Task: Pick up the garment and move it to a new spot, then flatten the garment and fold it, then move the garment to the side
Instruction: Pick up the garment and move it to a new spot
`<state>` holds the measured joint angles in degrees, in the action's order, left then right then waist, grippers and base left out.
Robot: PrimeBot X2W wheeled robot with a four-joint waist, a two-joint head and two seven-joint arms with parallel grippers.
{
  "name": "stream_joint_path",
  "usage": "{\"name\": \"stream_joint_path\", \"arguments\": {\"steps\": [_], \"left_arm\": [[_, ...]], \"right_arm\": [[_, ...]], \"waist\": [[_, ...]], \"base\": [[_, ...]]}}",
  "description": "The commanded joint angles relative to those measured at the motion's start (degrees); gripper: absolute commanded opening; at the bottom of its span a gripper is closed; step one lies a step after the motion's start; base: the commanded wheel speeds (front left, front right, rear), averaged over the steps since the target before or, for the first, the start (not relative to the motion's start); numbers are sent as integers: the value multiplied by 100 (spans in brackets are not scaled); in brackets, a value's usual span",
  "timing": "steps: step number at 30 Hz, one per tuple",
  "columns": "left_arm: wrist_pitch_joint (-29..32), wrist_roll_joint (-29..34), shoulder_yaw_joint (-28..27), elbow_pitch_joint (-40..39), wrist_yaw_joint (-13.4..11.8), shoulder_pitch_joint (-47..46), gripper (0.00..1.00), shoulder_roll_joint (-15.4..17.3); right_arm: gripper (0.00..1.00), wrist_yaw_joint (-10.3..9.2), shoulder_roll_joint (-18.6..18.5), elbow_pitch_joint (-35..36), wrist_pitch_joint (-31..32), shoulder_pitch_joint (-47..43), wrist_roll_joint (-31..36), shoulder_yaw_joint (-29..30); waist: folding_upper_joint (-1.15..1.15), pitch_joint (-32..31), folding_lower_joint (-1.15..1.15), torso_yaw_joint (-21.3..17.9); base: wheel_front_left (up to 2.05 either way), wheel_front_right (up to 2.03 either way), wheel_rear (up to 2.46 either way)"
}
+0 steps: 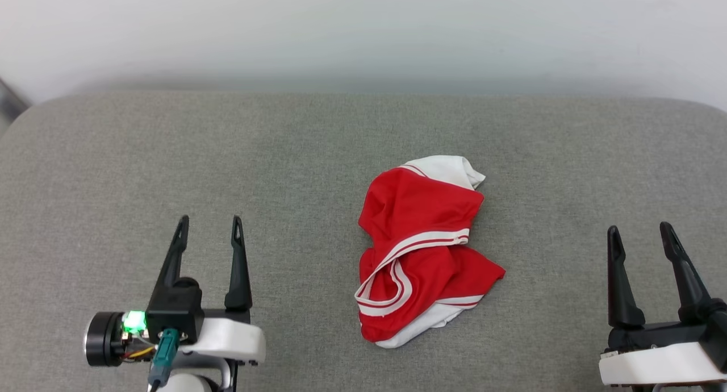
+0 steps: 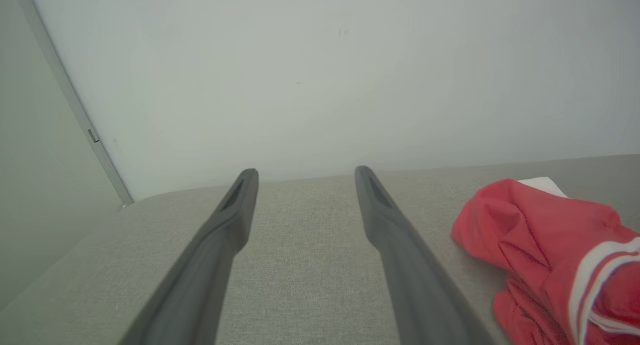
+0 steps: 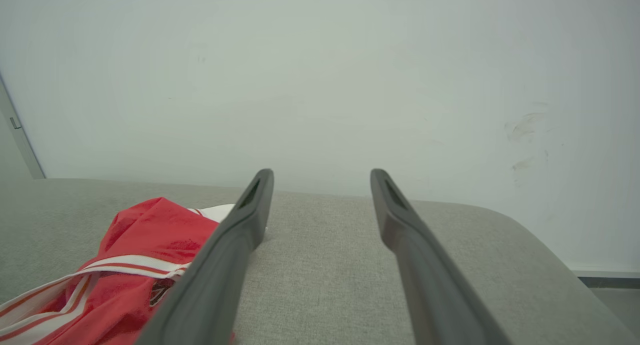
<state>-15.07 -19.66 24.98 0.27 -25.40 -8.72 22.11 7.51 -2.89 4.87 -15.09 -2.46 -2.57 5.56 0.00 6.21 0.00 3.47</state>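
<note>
- Crumpled red T-shirt, white sleeves and red-and-white striped trim, lies bunched mid-way on the grey fabric-covered surface, between the arms and touching neither.
- Dark two-finger left gripper: jaws apart, empty.
- Dark two-finger right gripper: jaws apart, empty, well off to the side.
- My read: first pick-up not yet begun.
- Advice: pinch a raised fold or the striped trim, not the flat middle. Go low enough to catch cloth, then lift clear so no sleeve drags.
</note>
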Motion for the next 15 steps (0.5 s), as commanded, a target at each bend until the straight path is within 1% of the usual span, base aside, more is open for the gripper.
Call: {"name": "stream_joint_path", "arguments": {"steps": [1,7,11,12,15], "left_arm": [[-13,134,-141,10,188,199,100,-101],[-14,460,-613,153,728,745,100,-486],[-14,656,-893,263,993,1001,100,-704],[-14,791,-1077,310,1173,1142,100,-855],[-14,911,-1243,357,1338,1257,100,-983]], "right_arm": [[100,-4,3,-21,-12,-100,-53,-6],[100,-4,3,-86,-12,-355,-339,-57],[100,-4,3,-113,-12,-523,-389,-87],[100,-4,3,-137,-12,-608,-436,-103],[100,-4,3,-160,-12,-674,-491,-131]], "waist": [[0,-116,0,-20],[0,-381,0,-51],[0,-519,0,-63],[0,-569,0,-73],[0,-608,0,-76]], "base": [[0,0,0],[0,0,0],[0,0,0],[0,0,0],[0,0,0]]}}
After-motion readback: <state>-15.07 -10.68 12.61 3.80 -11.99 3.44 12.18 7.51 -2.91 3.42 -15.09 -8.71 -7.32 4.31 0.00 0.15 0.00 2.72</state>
